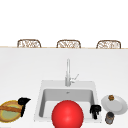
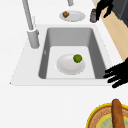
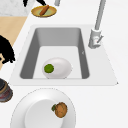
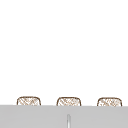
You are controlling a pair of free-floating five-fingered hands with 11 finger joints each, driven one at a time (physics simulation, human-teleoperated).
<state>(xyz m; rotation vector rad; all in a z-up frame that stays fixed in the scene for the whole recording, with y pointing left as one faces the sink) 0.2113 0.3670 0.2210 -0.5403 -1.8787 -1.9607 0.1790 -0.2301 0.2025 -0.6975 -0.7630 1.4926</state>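
My left hand (image 1: pixel 23 103) hovers open at the left of the sink, beside a yellow plate (image 1: pixel 7 115) that carries a brown bread stick (image 1: pixel 10 108). In the left side view the same hand (image 2: pixel 117 75) points its straight fingers toward the sink's rim. At the sink's right front corner my right hand (image 1: pixel 95 110) hangs with relaxed fingers, holding nothing, next to a small dark jar (image 1: pixel 109 117). Inside the basin lies a white plate (image 2: pixel 66 66) with a green lime (image 2: pixel 77 58) on it. A big red ball (image 1: pixel 67 114) covers the front of the basin in the front view.
A white plate (image 1: pixel 117 105) with a brown round food item (image 1: pixel 111 97) sits on the counter right of the sink. The tall faucet (image 1: pixel 68 72) stands at the sink's (image 1: pixel 45 100) back rim. Behind the counter stand three woven chair backs (image 1: pixel 29 43).
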